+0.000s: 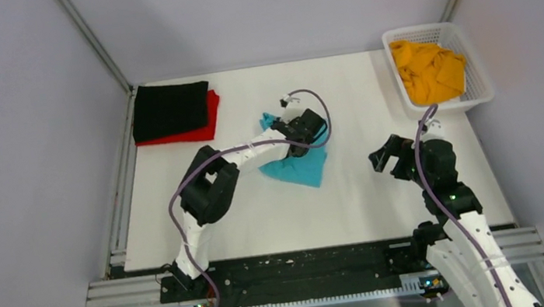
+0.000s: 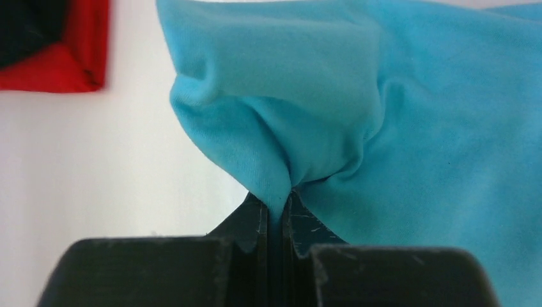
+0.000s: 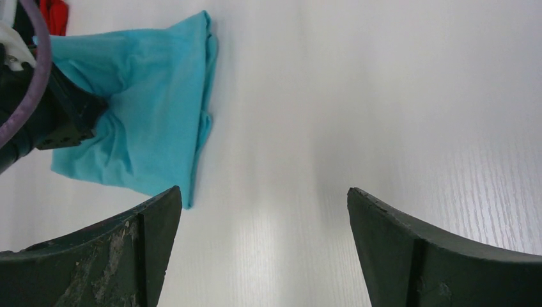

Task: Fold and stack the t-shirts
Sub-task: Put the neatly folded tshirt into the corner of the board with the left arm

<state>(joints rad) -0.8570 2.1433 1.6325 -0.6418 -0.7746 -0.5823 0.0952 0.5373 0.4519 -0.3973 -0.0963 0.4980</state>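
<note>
The left gripper [image 2: 280, 208] is clenched on a fold of the turquoise t-shirt [image 1: 300, 168], which lies right of the black-on-red stack [image 1: 170, 111]. The right gripper [image 3: 263, 198] hangs released, farther right of that stack.

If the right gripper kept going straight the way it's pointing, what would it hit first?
Probably the bare table: the open right gripper has only tabletop ahead. The turquoise t-shirt lies left of that line in its wrist view; depth is unclear.
</note>
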